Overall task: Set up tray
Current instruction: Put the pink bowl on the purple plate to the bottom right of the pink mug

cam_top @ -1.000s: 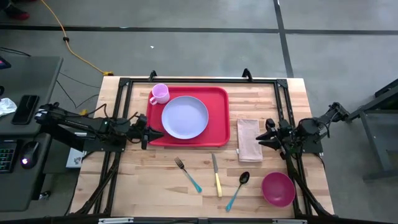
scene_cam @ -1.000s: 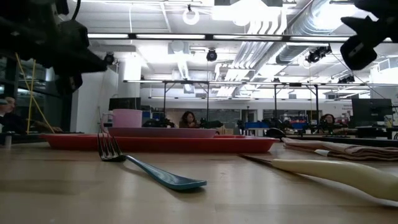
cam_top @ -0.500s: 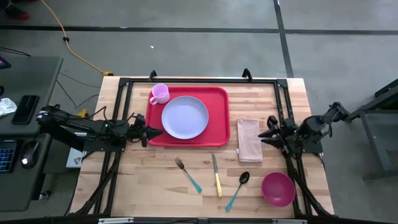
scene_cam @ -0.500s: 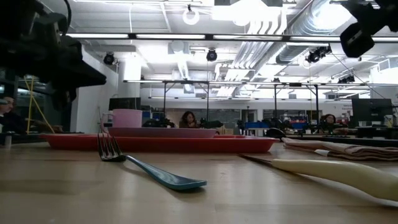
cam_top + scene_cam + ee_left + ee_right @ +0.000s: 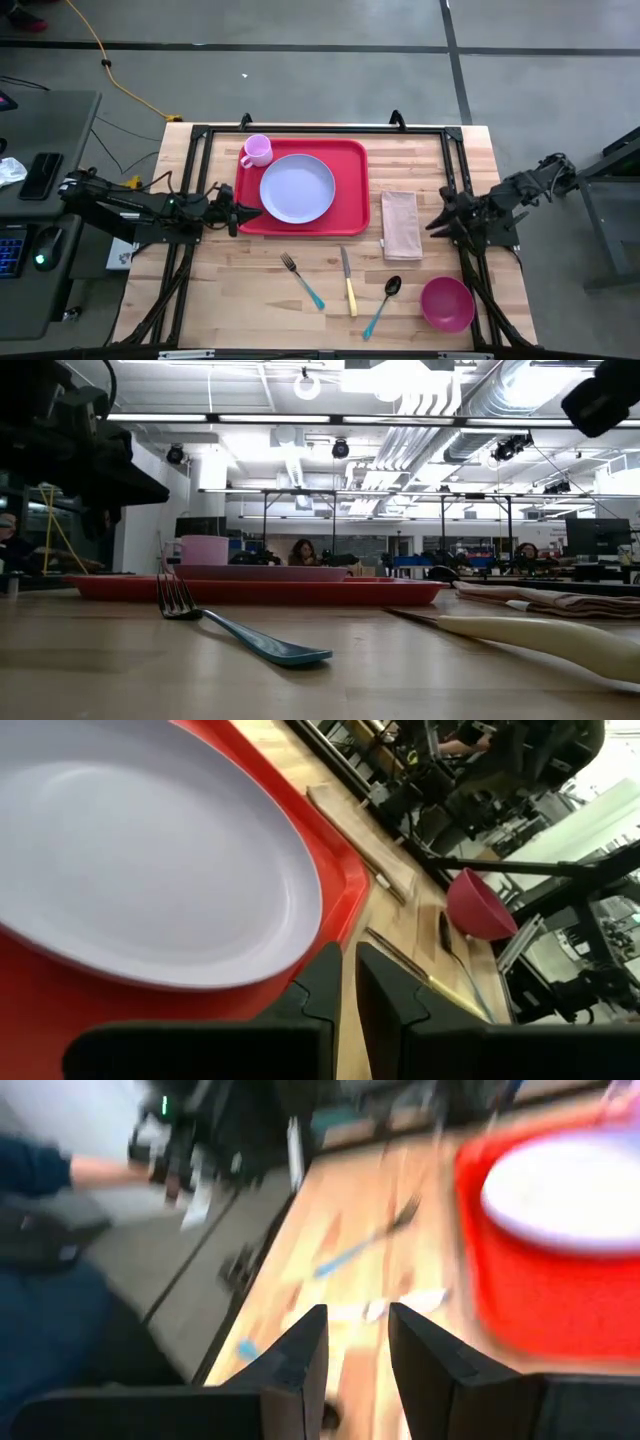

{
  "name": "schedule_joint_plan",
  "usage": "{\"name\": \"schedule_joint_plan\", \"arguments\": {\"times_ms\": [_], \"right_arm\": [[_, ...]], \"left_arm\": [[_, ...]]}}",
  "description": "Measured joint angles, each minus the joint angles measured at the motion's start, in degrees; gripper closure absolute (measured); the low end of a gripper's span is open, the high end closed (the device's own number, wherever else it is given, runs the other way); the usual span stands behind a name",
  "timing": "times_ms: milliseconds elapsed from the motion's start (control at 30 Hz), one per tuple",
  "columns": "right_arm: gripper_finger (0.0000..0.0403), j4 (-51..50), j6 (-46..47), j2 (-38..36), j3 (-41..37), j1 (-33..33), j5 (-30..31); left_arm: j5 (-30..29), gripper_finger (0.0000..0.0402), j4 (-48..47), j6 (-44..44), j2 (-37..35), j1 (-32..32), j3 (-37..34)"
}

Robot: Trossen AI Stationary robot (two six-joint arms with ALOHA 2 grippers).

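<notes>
The red tray (image 5: 350, 205) lies flat on the wooden table, far of centre. On it rest a round lavender plate (image 5: 297, 188) and a pink cup (image 5: 256, 150) in the far-left corner. My left gripper (image 5: 258, 213) hovers over the tray's near-left part, fingers slightly open. In the left wrist view my left gripper (image 5: 348, 982) sits above the tray's rim (image 5: 345, 910), beside the plate (image 5: 150, 850). My right gripper (image 5: 437, 222) is open, in the air just right of the folded beige napkin (image 5: 402, 224). In the blurred right wrist view my right gripper (image 5: 357, 1342) looks across the table toward the tray (image 5: 540, 1290).
Near the table's front edge lie a teal-handled fork (image 5: 302, 280), a yellow-handled knife (image 5: 348, 282), a teal-handled spoon (image 5: 381, 305) and a pink bowl (image 5: 447, 304). Black frame rails (image 5: 190, 180) run along the table's sides. People sit in the room beyond.
My right arm has drawn back toward the table's right edge and risen, moving away from the napkin. My left gripper has dipped a little above the tray's near-left corner. Nothing on the table has moved.
</notes>
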Motion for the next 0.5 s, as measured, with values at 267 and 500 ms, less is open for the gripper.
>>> {"name": "schedule_joint_plan", "arguments": {"times_ms": [267, 500], "right_arm": [[0.0316, -8.9, 5.0, 9.2, 5.1, 0.0, -13.8], [0.0316, -10.3, 5.1, 16.4, 6.0, 0.0, -23.0]], "left_arm": [[0.0, 0.0337, -0.7, 0.0, 0.0, 0.0, -0.1], [1.4, 0.0337, -2.7, -0.2, 0.0, 0.0, -0.1]]}}
